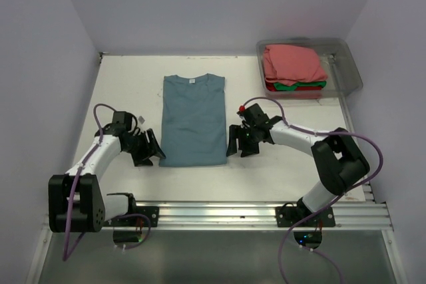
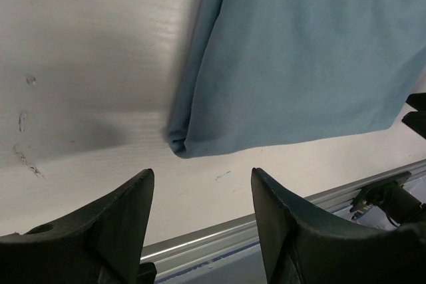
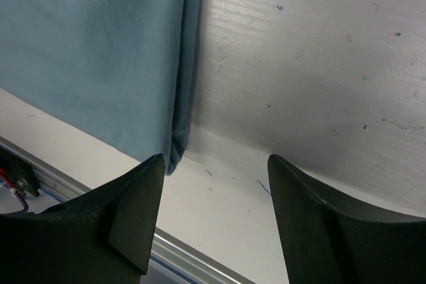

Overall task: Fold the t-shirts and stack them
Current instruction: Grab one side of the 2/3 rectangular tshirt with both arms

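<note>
Slate-blue t-shirt (image 1: 194,121), sides folded in, flat at mid-bench (image 1: 126,84), left fingers (image 2: 113,224) and right fingers (image 3: 120,211) spread empty beside its near corners; pink, green and red t-shirts (image 1: 293,64) stacked in far-right clear bin (image 1: 351,71).

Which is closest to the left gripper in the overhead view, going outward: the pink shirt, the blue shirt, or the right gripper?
1. Blue shirt, lying flat just to the right of the left gripper.
2. Right gripper, beyond the shirt's opposite edge.
3. Pink shirt, on top in the clear bin at the far right corner.
</note>
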Tool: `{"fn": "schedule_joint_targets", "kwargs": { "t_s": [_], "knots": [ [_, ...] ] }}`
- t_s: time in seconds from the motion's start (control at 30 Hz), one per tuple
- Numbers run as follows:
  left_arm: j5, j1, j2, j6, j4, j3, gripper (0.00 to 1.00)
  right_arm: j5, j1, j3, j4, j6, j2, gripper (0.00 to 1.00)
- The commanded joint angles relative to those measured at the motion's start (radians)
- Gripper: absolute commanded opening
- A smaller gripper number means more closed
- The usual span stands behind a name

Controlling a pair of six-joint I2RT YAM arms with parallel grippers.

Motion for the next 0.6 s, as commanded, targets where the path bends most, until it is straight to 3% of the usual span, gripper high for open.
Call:
{"fn": "schedule_joint_targets", "kwargs": {
  "t_s": [0.0, 0.37, 0.57],
  "knots": [
    [-0.012, -0.010, -0.025, -0.030, -0.019, -0.035, 0.64, -0.029, 0.003, -0.009, 0.066, 0.042, -0.046, 0.67],
    [-0.027, -0.058, 0.036, -0.057, 0.053, -0.048, 0.64, -0.105, 0.062, -0.063, 0.160, 0.142, -0.044, 0.65],
    [-0.064, -0.069, 0.065, -0.074, 0.096, -0.049, 0.64, -0.064, 0.101, -0.078, 0.161, 0.166, -0.058, 0.65]
  ]
}}
